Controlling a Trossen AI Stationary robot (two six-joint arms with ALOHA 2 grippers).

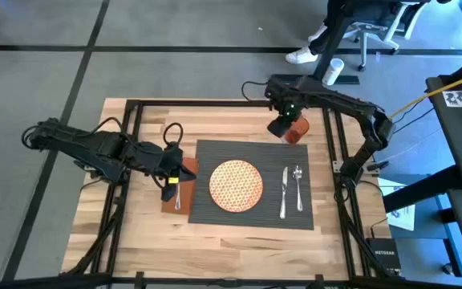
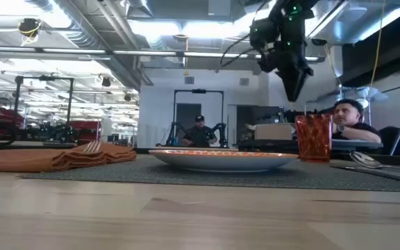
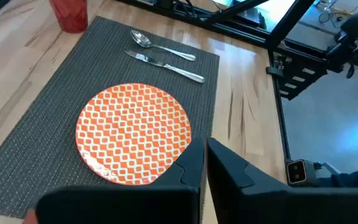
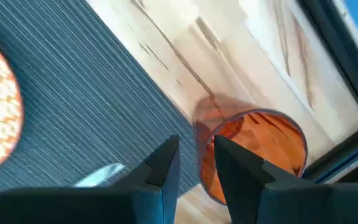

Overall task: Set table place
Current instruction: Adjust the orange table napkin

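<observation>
The table (image 1: 147, 233) was a large top of pale wood planks with black metal rails along its edges, standing on a grey floor with dark lines. Behind it, in the low view, was a wide workshop hall with bright ceiling lights and seated people (image 2: 353, 118).

At 9 o'clock of the table, the left gripper (image 1: 169, 178) hovered over the brown napkin (image 1: 184, 186), a long folded cloth lying just beside the placemat's left edge with the silver fork (image 1: 178, 198) on it. Its two fingers (image 3: 188, 168) stood almost together and held nothing.

In the middle lay the placemat (image 1: 257, 210), a dark grey ribbed rectangle. On it sat the round flat plate (image 1: 236, 184) with an orange and white lattice pattern. At 3 o'clock of the plate lay the knife (image 1: 284, 192) and the spoon (image 1: 298, 186), both shiny metal and parallel.

At 1 o'clock of the plate, off the mat's far right corner, stood the small translucent orange cup (image 1: 297, 131), upright. The right gripper (image 1: 281, 127) hung just above it, its fingers (image 4: 160, 168) nearly shut and apart from the cup.
</observation>
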